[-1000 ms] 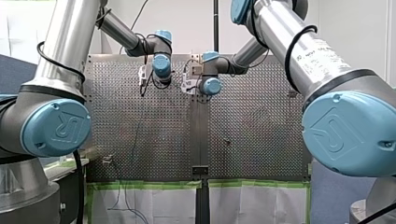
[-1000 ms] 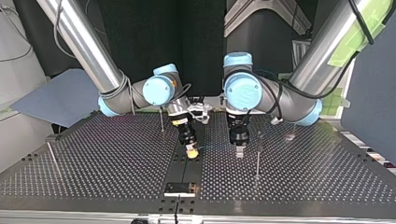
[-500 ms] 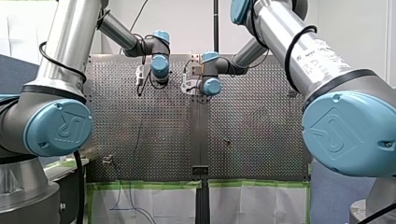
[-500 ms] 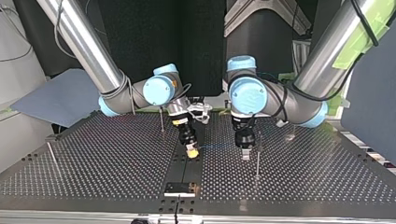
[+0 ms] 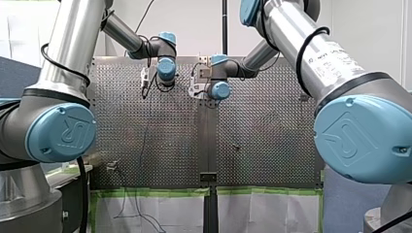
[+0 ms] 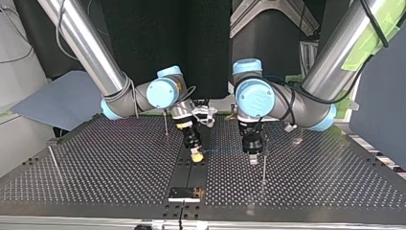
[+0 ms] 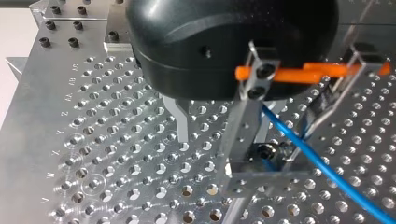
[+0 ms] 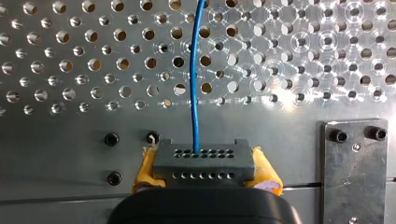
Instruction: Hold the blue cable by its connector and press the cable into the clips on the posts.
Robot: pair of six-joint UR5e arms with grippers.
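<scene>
Blue cable [image 8: 194, 74]: leaves the dark, hole-studded connector [image 8: 203, 161] and runs straight away from it over the perforated table [image 6: 119, 163]. My right gripper [image 8: 205, 169] is clamped on the connector, one yellow pad [image 8: 145, 169] on each side. In the top view it sits low at the table's middle seam. The cable then stretches across to my left gripper [image 6: 253, 155], at that view's right, just beside a thin upright post [image 6: 263, 165]. Left wrist view: my left gripper's metal fingers [image 7: 181, 120] stand apart with bare table between them. The cable passes at the post's two-pronged metal clip, slanting off above the table.
</scene>
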